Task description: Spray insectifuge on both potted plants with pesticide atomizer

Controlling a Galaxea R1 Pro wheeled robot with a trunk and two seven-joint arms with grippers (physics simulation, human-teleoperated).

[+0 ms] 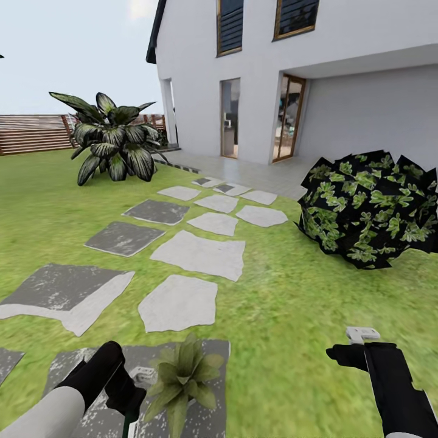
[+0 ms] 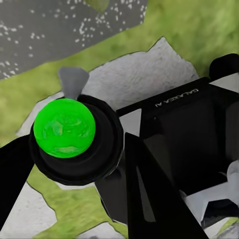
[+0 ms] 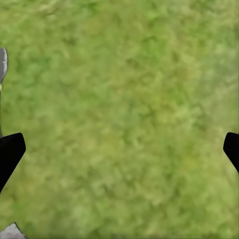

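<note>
One potted plant [image 1: 182, 374], a low rosette of pointed green leaves, stands on a grey stepping stone [image 1: 210, 420] at my feet; its leaves hide the pot and I see no whitish specks on them. My left gripper [image 1: 125, 394] hangs just left of the plant. In the left wrist view the left gripper [image 2: 74, 149] is shut on the pesticide atomizer [image 2: 64, 128], which appears as a green dome in a black collar with a small grey nozzle. My right gripper [image 1: 345, 354] hovers over the lawn to the right, and its fingers [image 3: 10, 154] are spread wide. The second potted plant is out of view.
Grey and white stepping stones [image 1: 201, 255] run ahead toward the white house [image 1: 340, 91]. A large dark leafy bush [image 1: 371, 207] sits at the right and a big striped-leaf plant [image 1: 115, 143] at the back left, before a slatted wooden fence [image 1: 33, 134]. Lawn lies between them.
</note>
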